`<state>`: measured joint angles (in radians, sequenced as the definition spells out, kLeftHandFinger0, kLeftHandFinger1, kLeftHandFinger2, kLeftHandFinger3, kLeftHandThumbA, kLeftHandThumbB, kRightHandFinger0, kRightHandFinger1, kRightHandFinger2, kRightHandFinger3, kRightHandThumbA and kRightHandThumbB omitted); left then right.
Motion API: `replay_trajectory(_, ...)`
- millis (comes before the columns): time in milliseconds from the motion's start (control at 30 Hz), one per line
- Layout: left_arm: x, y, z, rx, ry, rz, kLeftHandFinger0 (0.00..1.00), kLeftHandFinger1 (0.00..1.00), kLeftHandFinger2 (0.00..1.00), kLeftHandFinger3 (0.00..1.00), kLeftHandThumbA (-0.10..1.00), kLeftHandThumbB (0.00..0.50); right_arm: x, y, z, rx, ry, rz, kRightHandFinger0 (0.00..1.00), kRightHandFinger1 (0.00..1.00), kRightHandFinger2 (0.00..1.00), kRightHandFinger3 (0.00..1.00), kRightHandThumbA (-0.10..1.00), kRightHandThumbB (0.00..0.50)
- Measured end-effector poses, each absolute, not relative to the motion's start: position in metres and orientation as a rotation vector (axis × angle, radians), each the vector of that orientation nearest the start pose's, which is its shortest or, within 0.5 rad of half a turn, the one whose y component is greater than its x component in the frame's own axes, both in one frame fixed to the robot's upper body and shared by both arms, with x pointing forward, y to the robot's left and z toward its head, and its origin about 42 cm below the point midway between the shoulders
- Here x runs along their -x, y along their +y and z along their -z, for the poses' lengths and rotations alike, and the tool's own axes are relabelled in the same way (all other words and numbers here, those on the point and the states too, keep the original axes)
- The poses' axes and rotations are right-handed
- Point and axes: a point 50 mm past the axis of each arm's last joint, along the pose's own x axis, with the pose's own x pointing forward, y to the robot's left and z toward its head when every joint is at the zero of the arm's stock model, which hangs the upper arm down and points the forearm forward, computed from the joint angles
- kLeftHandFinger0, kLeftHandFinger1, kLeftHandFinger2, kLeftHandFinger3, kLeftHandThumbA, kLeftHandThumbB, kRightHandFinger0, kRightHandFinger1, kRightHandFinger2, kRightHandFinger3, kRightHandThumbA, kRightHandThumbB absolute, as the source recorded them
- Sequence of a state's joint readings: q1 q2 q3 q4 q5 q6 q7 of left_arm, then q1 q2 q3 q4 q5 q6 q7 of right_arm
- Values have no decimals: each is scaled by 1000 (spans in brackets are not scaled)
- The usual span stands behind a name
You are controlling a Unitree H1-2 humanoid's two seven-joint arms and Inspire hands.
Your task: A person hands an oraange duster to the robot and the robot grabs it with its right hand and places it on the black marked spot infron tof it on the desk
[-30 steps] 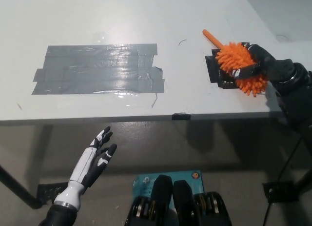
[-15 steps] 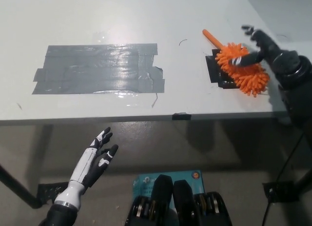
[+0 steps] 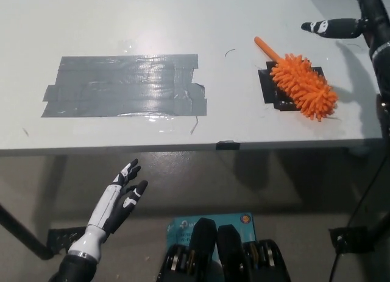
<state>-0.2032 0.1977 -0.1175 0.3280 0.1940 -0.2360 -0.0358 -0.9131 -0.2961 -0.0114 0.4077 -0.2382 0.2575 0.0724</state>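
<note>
I see a fuzzy, bristly orange duster (image 3: 303,85), glossy wrinkled grey tape (image 3: 125,86), and a smooth matt white counter (image 3: 183,20).

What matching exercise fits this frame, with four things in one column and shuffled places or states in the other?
Things:
1. orange duster
2. left hand
3. right hand
4. grey tape patch

States:
A. open, below the desk edge
B. lying on the black marked spot
C. stuck flat on the desk's left part
D. raised above the desk, holding nothing

Pairs: 1-B, 2-A, 3-D, 4-C
</note>
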Motion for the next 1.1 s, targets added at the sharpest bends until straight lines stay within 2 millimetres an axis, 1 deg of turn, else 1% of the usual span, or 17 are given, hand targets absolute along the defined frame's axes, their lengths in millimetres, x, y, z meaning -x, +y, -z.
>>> replay_trajectory(133, -345, 239, -82, -408, -96, 211, 900, 1000, 1000, 1000, 900, 147, -498, -252, -351, 497, -301, 19, 1000, 1000, 1000, 1000, 1000, 417)
replay_trajectory(167, -345, 239, -82, -408, -96, 211, 898, 1000, 1000, 1000, 908, 156, -495, -252, -350, 496, -305, 18, 1000, 1000, 1000, 1000, 1000, 401)
replay_trajectory(200, -345, 239, -82, -408, -94, 211, 898, 1000, 1000, 1000, 910, 155, -485, -252, -344, 494, -317, 15, 1000, 1000, 1000, 1000, 1000, 400)
replay_trajectory(267, -345, 239, -81, -407, -94, 211, 904, 1000, 1000, 1000, 920, 134, -477, -252, -339, 491, -324, 13, 1000, 1000, 1000, 1000, 1000, 364)
replay_trajectory(333, -344, 239, -81, -407, -92, 211, 911, 1000, 1000, 1000, 931, 128, -456, -253, -322, 483, -330, 5, 1000, 1000, 1000, 1000, 1000, 325)
replay_trajectory(400, -344, 239, -80, -407, -90, 211, 927, 1000, 1000, 1000, 947, 133, -438, -253, -309, 475, -331, -1, 1000, 1000, 1000, 1000, 1000, 317)
replay_trajectory(500, -344, 239, -80, -407, -88, 211, 954, 1000, 1000, 1000, 1000, 136, -414, -254, -291, 464, -327, -8, 1000, 1000, 1000, 1000, 1000, 269)
replay_trajectory(567, -343, 239, -79, -408, -86, 211, 974, 1000, 1000, 1000, 1000, 145, -390, -251, -276, 445, -329, -20, 1000, 1000, 1000, 1000, 1000, 242)
replay_trajectory(633, -341, 239, -77, -408, -81, 212, 1000, 1000, 1000, 1000, 1000, 155, -366, -248, -263, 423, -331, -36, 1000, 1000, 1000, 1000, 1000, 248)
replay_trajectory(667, -341, 239, -77, -408, -79, 212, 1000, 1000, 1000, 1000, 1000, 147, -357, -246, -258, 415, -334, -43, 1000, 1000, 1000, 1000, 1000, 250)
replay_trajectory(700, -338, 240, -74, -411, -73, 214, 1000, 1000, 1000, 1000, 1000, 150, -338, -241, -245, 399, -334, -60, 1000, 1000, 1000, 1000, 1000, 251)
replay_trajectory(733, -337, 240, -74, -411, -71, 214, 1000, 1000, 1000, 1000, 1000, 133, -334, -239, -242, 395, -333, -66, 1000, 1000, 1000, 1000, 1000, 250)
replay_trajectory(800, -333, 240, -69, -416, -59, 216, 1000, 1000, 1000, 1000, 1000, 132, -317, -234, -221, 376, -301, -89, 1000, 1000, 1000, 1000, 1000, 241)
replay_trajectory(933, -326, 240, -63, -426, -45, 223, 1000, 1000, 1000, 1000, 1000, 129, -307, -229, -189, 363, -239, -125, 1000, 1000, 1000, 1000, 1000, 237)
replay_trajectory(1000, -324, 240, -62, -433, -44, 226, 1000, 1000, 1000, 1000, 1000, 132, -307, -226, -174, 356, -210, -142, 1000, 1000, 1000, 1000, 1000, 232)
replay_trajectory(1033, -323, 240, -62, -435, -44, 228, 1000, 1000, 1000, 1000, 1000, 132, -308, -225, -169, 354, -199, -149, 1000, 1000, 1000, 1000, 1000, 244)
replay_trajectory(1100, -321, 239, -60, -442, -45, 234, 1000, 1000, 1000, 1000, 1000, 133, -311, -220, -148, 344, -154, -173, 1000, 1000, 1000, 1000, 1000, 241)
